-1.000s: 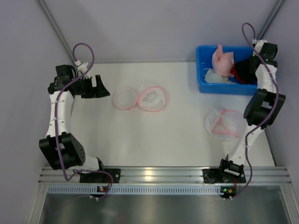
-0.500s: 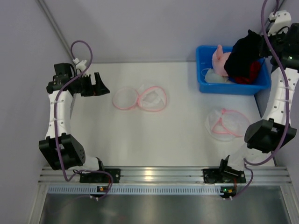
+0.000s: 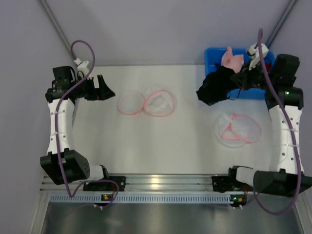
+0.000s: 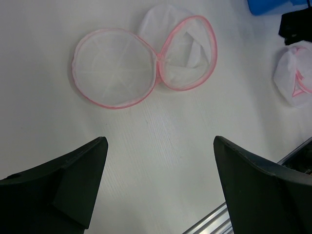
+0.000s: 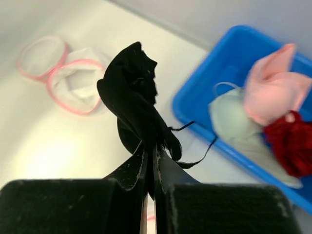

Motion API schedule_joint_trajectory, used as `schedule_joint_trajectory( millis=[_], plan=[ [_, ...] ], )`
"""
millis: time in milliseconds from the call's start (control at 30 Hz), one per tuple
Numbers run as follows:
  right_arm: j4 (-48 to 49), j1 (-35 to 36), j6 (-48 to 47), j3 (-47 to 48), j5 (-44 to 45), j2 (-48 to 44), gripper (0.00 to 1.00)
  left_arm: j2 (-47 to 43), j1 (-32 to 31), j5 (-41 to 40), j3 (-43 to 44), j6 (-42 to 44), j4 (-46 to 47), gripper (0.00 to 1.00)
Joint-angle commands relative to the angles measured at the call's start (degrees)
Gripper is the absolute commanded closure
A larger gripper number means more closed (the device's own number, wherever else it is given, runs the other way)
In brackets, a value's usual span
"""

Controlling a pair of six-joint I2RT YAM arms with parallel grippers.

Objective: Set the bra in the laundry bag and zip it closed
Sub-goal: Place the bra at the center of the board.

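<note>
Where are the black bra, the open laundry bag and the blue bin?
black bra (image 3: 214,87), top view, bunched fabric.
open laundry bag (image 4: 187,61), left wrist view, mesh pocket.
blue bin (image 5: 212,63), right wrist view, inner wall.

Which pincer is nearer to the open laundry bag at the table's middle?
Left. The left pincer sits just left of the bag; the right pincer, gripping a black bra, is farther right.

Top camera looks down from high behind the near edge, whole table (image 3: 185,146) in frame; left wrist hovers nearer, facing the open laundry bag (image 4: 146,68); right wrist shares it, farther off
</note>
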Motion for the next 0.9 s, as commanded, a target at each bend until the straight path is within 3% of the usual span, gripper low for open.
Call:
schedule_joint_trajectory(
  millis=[0, 167, 533, 700, 867],
  plan=[
    [1.25, 9.05, -0.44, -8.22, 3.87, -5.95, 1.0, -2.06, -0.2, 1.51, 0.05, -0.18, 0.54, 0.05],
    [5.56, 21.1, 2.55, -16.23, 14.52, -9.3, 1.0, -2.32, -0.29, 0.81, -0.3, -0.53, 0.63, 0.05],
    [14.61, 31.48, 5.02, -17.46, 40.26, -11.58, 1.0, -1.36, -0.29, -2.79, -0.48, -0.88, 0.71, 0.07],
    [22.51, 42.89, 1.77, -28.08, 53.62, -13.69, 1.0, -0.3, -0.2, -3.5, -0.39, -0.62, 0.71, 0.07],
    [27.0, 51.59, 0.45, -36.69, 57.5, -9.66, 1.0, 0.58, -0.2, -4.11, -0.39, -0.8, 0.89, 0.07]
  ],
)
